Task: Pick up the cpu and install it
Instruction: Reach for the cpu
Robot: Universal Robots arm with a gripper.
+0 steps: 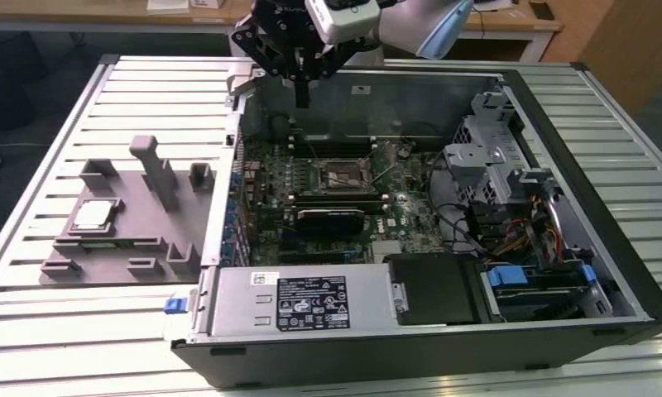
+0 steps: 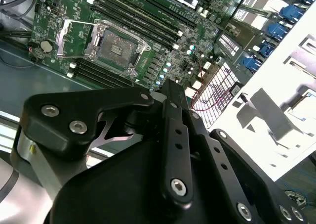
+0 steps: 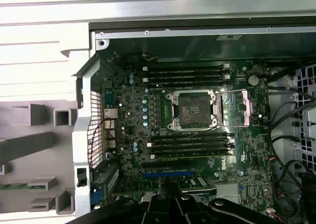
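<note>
Grey fixture tray on the exterior view's left carries the cpu, lying flat, well apart from the gripper. Inside the open computer case the motherboard socket sits bare. The gripper hangs above the case's far wall, fingers pinched together, gripping nothing.

Silvery cpu, grey tray, green motherboard, black claw

Black jointed claw with silver screw heads; white and pale-grey wrist housing
</note>
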